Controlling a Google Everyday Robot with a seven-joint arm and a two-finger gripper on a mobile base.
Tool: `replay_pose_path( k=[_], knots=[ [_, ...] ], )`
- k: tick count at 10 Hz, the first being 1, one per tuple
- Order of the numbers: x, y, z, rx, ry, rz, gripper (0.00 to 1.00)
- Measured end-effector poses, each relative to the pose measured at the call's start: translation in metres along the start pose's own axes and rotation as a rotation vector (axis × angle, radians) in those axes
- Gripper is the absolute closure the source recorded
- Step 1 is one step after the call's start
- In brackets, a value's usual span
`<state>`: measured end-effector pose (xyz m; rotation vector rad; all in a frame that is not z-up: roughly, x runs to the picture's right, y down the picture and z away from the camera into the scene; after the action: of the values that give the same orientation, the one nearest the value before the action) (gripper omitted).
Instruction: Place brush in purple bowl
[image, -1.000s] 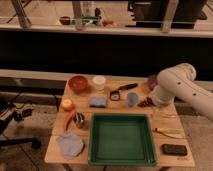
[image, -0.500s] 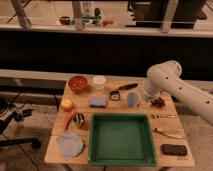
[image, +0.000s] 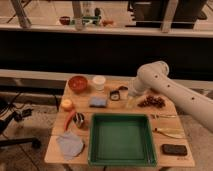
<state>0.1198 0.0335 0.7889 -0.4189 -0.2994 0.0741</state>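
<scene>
We see the wooden table (image: 55, 155) filling the lower half of the frame, with a green tray (image: 121, 160) sitting in its lower middle. The brush (image: 98, 102), a small light-blue pad, lies flat on the tabletop just above the tray's upper left corner, left of centre in the frame. The white arm (image: 170, 90) reaches in from the right edge, bends at a rounded joint in the upper right, and angles down toward the middle of the table. The gripper (image: 131, 102) hangs at its end, to the right of the brush and apart from it, near the tray's upper edge. Its pincer is released, and we see nothing grasped in it. A black long-handled tool (image: 117, 93) lies between the brush and the gripper, a little higher in the frame. In the table's upper left we find a red bowl (image: 77, 83) with a white cup (image: 99, 82) just beside it on the right. A dark cluster of grapes (image: 151, 101) rests right of the gripper, partly under the arm. A grey cloth (image: 70, 145) lies at the lower left, beside the tray.
</scene>
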Motion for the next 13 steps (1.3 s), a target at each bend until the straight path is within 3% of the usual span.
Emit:
replay_pose_path(
  k=[3,5,10,13],
  knots=[
    [-0.023,-0.006,0.016,0.014,-0.054,-0.01,0.2],
    [-0.044,-0.008,0.028,0.001,-0.073,-0.016,0.2],
    [-0.039,-0.008,0.027,0.002,-0.067,-0.009,0.2],
    [-0.054,-0.007,0.033,0.012,-0.112,0.002,0.2]
  ],
)
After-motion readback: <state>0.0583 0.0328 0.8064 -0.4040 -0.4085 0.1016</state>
